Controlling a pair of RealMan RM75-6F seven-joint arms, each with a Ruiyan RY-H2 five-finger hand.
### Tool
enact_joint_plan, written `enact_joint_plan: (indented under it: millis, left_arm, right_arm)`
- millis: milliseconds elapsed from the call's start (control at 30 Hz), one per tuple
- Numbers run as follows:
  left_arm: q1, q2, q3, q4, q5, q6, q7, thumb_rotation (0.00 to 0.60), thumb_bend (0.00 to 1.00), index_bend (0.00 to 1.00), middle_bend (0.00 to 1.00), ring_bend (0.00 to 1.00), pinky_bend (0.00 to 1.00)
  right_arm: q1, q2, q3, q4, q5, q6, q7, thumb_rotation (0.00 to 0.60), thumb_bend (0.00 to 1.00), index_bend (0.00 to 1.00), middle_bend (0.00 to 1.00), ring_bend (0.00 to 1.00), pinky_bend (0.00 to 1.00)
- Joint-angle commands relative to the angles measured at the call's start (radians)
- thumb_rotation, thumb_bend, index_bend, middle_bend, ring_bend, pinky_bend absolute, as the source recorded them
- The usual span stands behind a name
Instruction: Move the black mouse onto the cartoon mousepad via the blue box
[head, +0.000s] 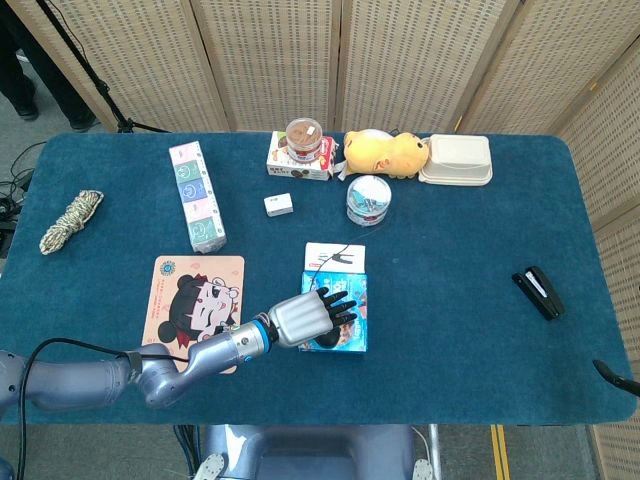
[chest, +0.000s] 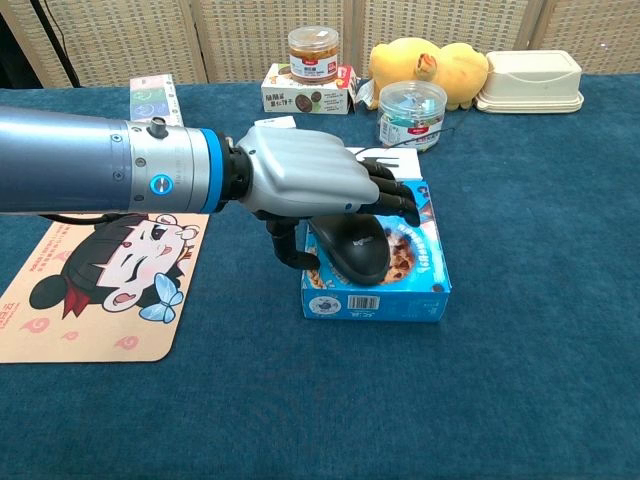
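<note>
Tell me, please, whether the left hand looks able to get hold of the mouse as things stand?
Probably yes. The left hand hovers right over the mouse on the blue box, fingers spread above it, thumb down at its left side. Nothing lies between them.

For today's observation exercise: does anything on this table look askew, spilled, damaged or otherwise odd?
Nothing is spilled or damaged. The one unusual sight is the black mouse sitting on top of the blue box rather than on the cartoon mousepad to its left. The left hand is over the mouse.
</note>
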Motion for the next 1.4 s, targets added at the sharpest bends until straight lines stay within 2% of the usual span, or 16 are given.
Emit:
enact_joint_plan:
  millis: [33, 267, 467, 567, 633, 700, 867, 967, 1033, 1100, 1200, 1400]
  left_arm:
    - [-0.007, -0.008, 0.007, 0.007, -0.005, 0.004, -0.007, 0.600, 0.34, 0.18, 0.16, 0.14, 0.32]
    - [-0.009, -0.020, 0.025, 0.024, 0.015, 0.049, -0.008, 0.600, 0.36, 0.37, 0.38, 0.31, 0.42]
    - [0.005, 0.000, 0.060, 0.043, 0.108, 0.122, -0.059, 0.600, 0.36, 0.41, 0.40, 0.34, 0.42]
    - [0.015, 0.023, 0.094, 0.061, 0.208, 0.186, -0.138, 0.600, 0.36, 0.41, 0.40, 0.34, 0.42]
    - [0.024, 0.049, 0.139, 0.098, 0.311, 0.260, -0.215, 0.600, 0.36, 0.41, 0.40, 0.33, 0.42]
    - [0.037, 0.083, 0.203, 0.170, 0.422, 0.354, -0.313, 0.600, 0.36, 0.41, 0.40, 0.33, 0.42]
    - [0.077, 0.102, 0.303, 0.355, 0.564, 0.539, -0.480, 0.600, 0.36, 0.41, 0.40, 0.33, 0.42]
    - [0.134, 0.085, 0.366, 0.541, 0.631, 0.691, -0.593, 0.600, 0.36, 0.41, 0.40, 0.32, 0.42]
    - [0.152, 0.070, 0.380, 0.611, 0.647, 0.739, -0.630, 0.600, 0.36, 0.41, 0.40, 0.32, 0.42]
    - [0.197, 0.043, 0.415, 0.767, 0.672, 0.821, -0.698, 0.600, 0.35, 0.41, 0.40, 0.32, 0.42]
    - [0.246, -0.006, 0.441, 0.950, 0.686, 0.909, -0.786, 0.600, 0.35, 0.41, 0.40, 0.32, 0.42]
    - [0.316, -0.087, 0.474, 1.172, 0.689, 0.992, -0.901, 0.600, 0.35, 0.41, 0.40, 0.32, 0.42]
  right_arm:
    - [-0.001, 0.002, 0.001, -0.002, -0.003, -0.003, 0.005, 0.600, 0.00, 0.00, 0.00, 0.00, 0.00]
    - [-0.007, 0.008, 0.002, -0.006, -0.015, -0.002, 0.024, 0.600, 0.00, 0.00, 0.00, 0.00, 0.00]
    - [-0.009, 0.005, 0.004, -0.006, -0.018, -0.006, 0.019, 0.600, 0.00, 0.00, 0.00, 0.00, 0.00]
    - [-0.010, 0.004, 0.005, -0.007, -0.018, -0.006, 0.014, 0.600, 0.00, 0.00, 0.00, 0.00, 0.00]
    - [-0.011, 0.001, 0.006, -0.009, -0.020, -0.005, 0.006, 0.600, 0.00, 0.00, 0.00, 0.00, 0.00]
    - [-0.012, -0.001, 0.007, -0.012, -0.021, -0.005, -0.003, 0.600, 0.00, 0.00, 0.00, 0.00, 0.00]
    - [-0.011, -0.008, 0.007, -0.013, -0.021, -0.009, -0.023, 0.600, 0.00, 0.00, 0.00, 0.00, 0.00]
    - [-0.008, -0.014, 0.005, -0.017, -0.025, -0.018, -0.041, 0.600, 0.00, 0.00, 0.00, 0.00, 0.00]
    - [-0.007, -0.017, 0.004, -0.018, -0.025, -0.020, -0.048, 0.600, 0.00, 0.00, 0.00, 0.00, 0.00]
    - [-0.003, -0.025, 0.002, -0.020, -0.027, -0.030, -0.068, 0.600, 0.00, 0.00, 0.00, 0.00, 0.00]
    - [0.002, -0.034, -0.001, -0.022, -0.029, -0.040, -0.089, 0.600, 0.00, 0.00, 0.00, 0.00, 0.00]
    - [0.008, -0.048, -0.002, -0.026, -0.025, -0.054, -0.123, 0.600, 0.00, 0.00, 0.00, 0.00, 0.00]
